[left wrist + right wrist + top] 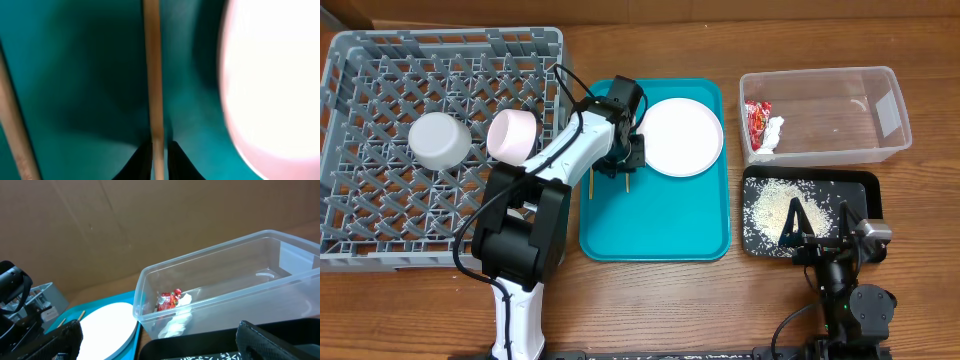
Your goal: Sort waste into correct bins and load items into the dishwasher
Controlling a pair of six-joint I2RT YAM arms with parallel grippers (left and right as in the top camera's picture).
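Note:
My left gripper (623,160) is down on the teal tray (660,230), beside the white plate (680,136). In the left wrist view its black jaws (159,160) are shut on a wooden chopstick (154,75) that lies on the tray (75,75). A second chopstick (15,135) lies to the left, and the plate (275,75) is at the right. My right gripper (817,232) is open and empty over the black tray (760,215) of spilled rice. The grey dish rack (380,230) holds a white bowl (440,140) and a pink cup (513,134).
A clear plastic bin (830,115) at the back right holds a red wrapper (758,122) and a white tissue (775,135). The bin (225,280) and wrapper (170,300) also show in the right wrist view, with the plate (107,325) to the left.

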